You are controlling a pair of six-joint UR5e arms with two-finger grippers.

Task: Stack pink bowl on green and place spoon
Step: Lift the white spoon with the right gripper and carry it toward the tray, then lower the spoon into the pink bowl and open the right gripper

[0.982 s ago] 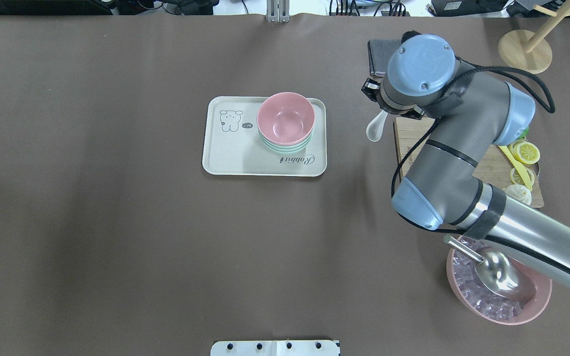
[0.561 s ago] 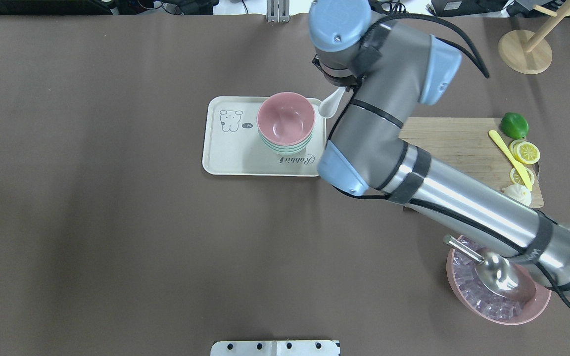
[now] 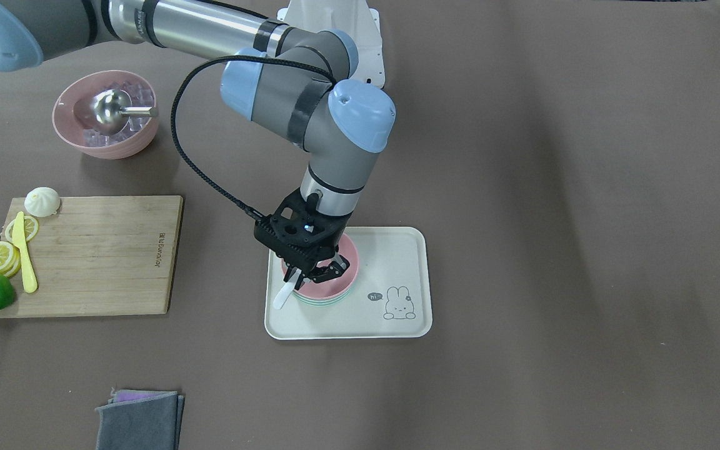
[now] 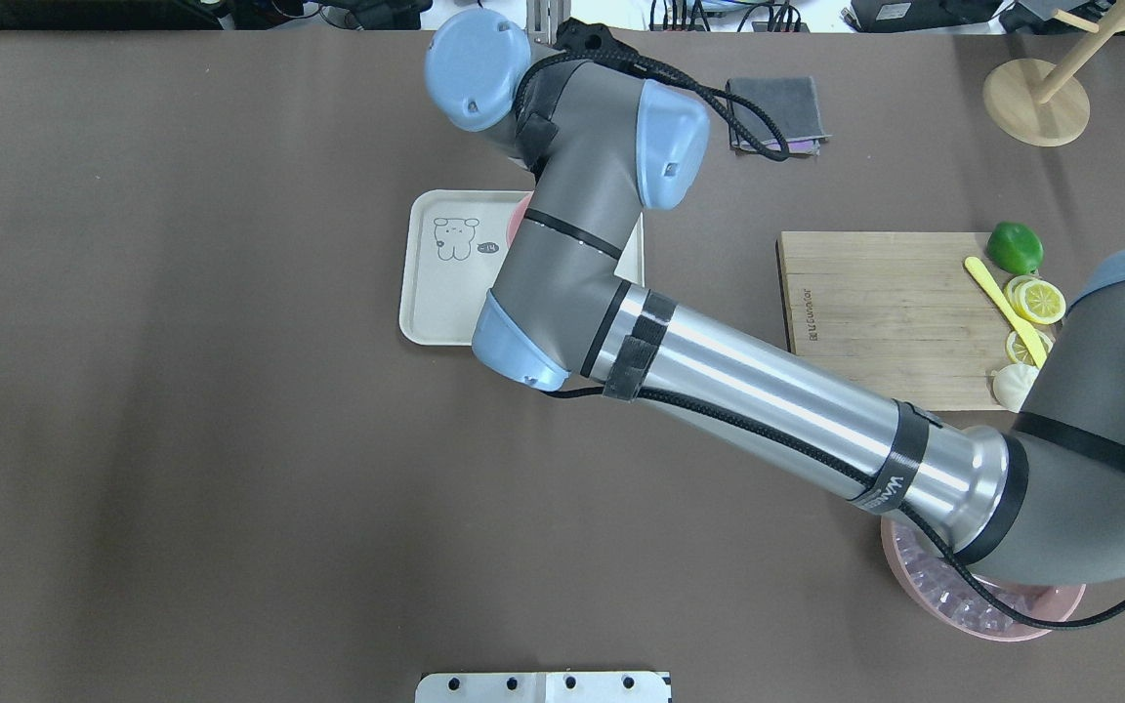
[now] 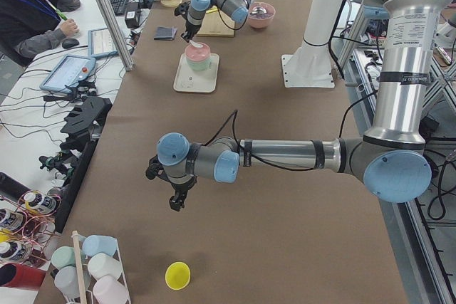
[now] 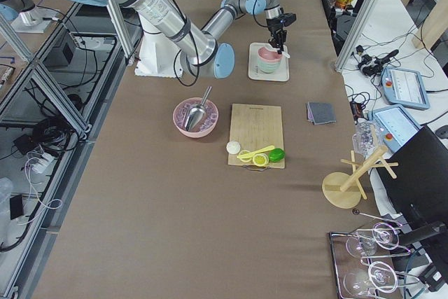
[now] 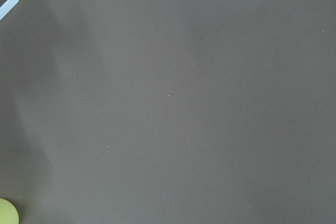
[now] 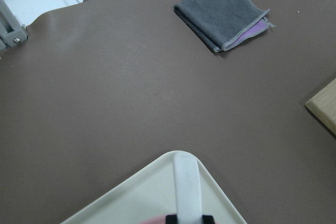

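The right gripper (image 3: 313, 273), clamped on the white spoon (image 3: 285, 294), hangs over the pink bowl (image 3: 347, 278), which sits nested in the green bowl (image 3: 325, 302) on the tray (image 3: 397, 250). The left gripper (image 5: 176, 202) hovers well apart, empty, how far it is open impossible to make out.
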